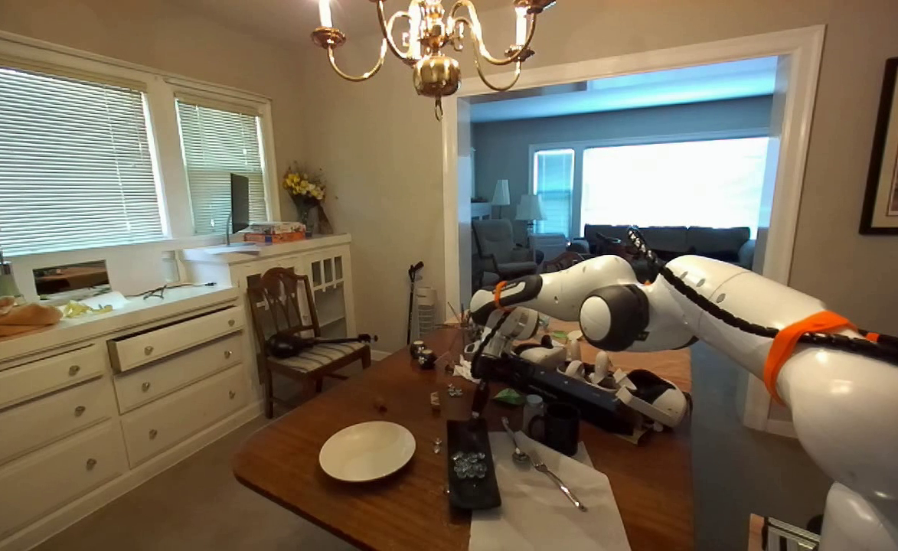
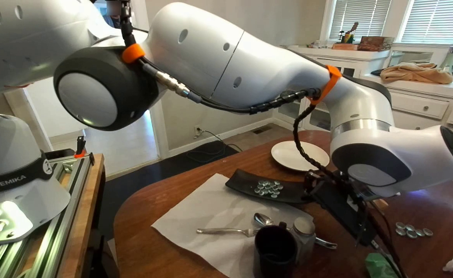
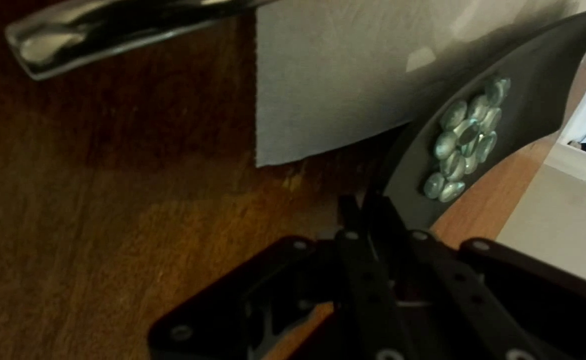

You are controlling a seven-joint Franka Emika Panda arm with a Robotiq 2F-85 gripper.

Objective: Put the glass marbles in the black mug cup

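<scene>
The pincer (image 3: 367, 202), apparently pinched nearly closed on one end of the tray (image 2: 245, 182), may let it twist when lifted, spilling marbles (image 2: 268, 188) onto the tabletop (image 2: 141, 247).

In an exterior view the lit chandelier (image 1: 437, 75) glows warm overhead, pale daylight filters through the blinds (image 1: 54, 157), and the far window (image 1: 674, 184) burns out to featureless white. A hard glare sits on the robot's base (image 2: 23, 204) in an exterior view, with a violet-blue sheen on the tabletop (image 2: 446, 202). The wrist view is dim and soft, the pincer (image 3: 365, 202) blurred and sunk in near-black.
</scene>
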